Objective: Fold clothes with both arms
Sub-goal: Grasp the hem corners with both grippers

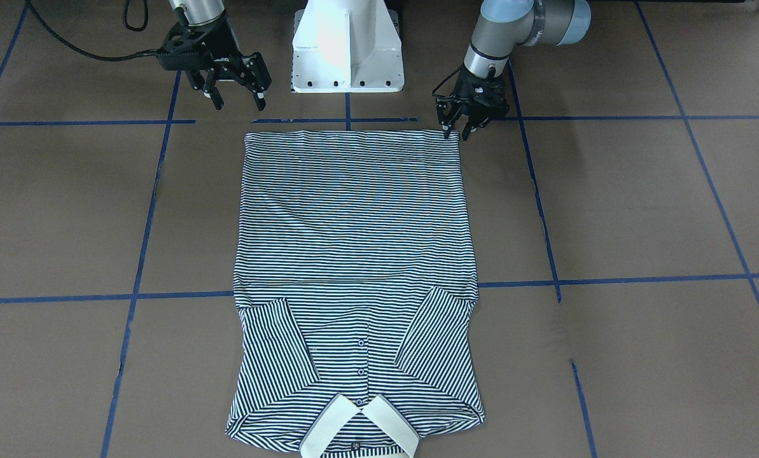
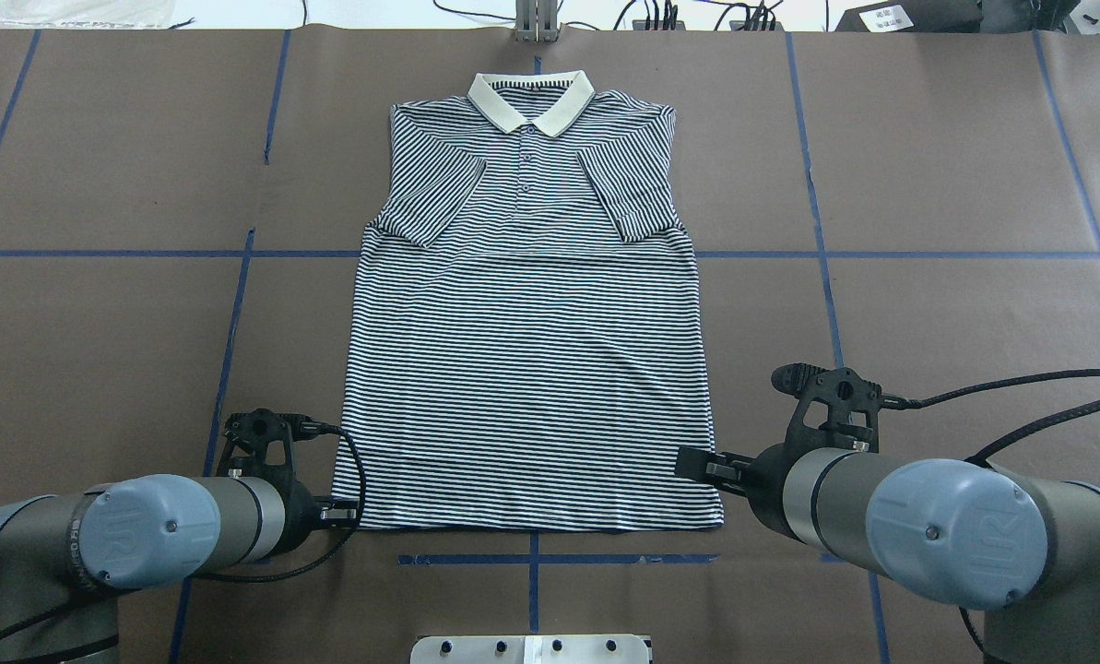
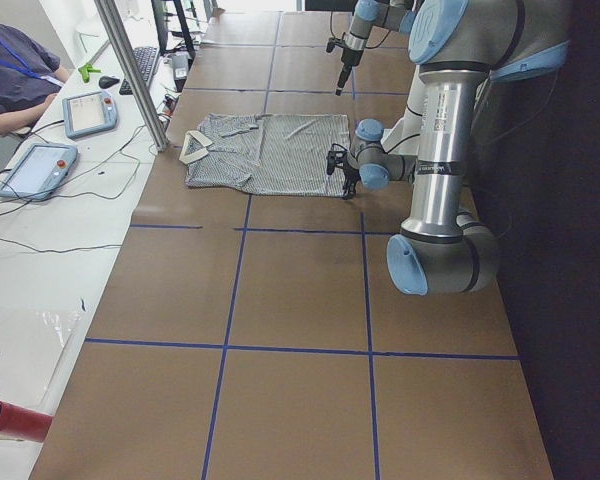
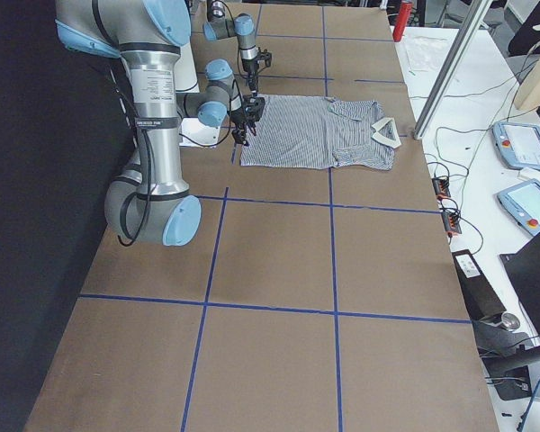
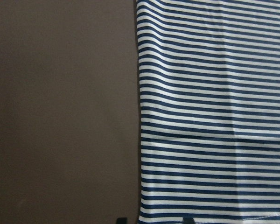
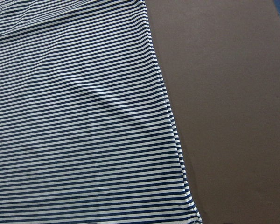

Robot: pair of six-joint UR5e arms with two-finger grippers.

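The striped polo shirt (image 1: 354, 242) lies flat and face up on the brown table, collar (image 2: 531, 100) at the far side and hem toward the robot base. Both sleeves are folded in over the chest. My left gripper (image 1: 457, 131) is open and low at the hem's left corner. In the left wrist view the shirt's edge (image 5: 214, 116) runs between the two fingertips at the frame's bottom. My right gripper (image 1: 238, 100) is open and empty, raised behind and outside the hem's right corner. The right wrist view shows the shirt's right edge (image 6: 74, 116) and no fingers.
The white pedestal base (image 1: 347, 51) stands just behind the hem. Blue tape lines (image 1: 608, 280) cross the brown table. A metal post (image 3: 135, 75) stands beyond the collar. Past it, a side table holds tablets (image 3: 90, 110), with a seated person (image 3: 10, 80).
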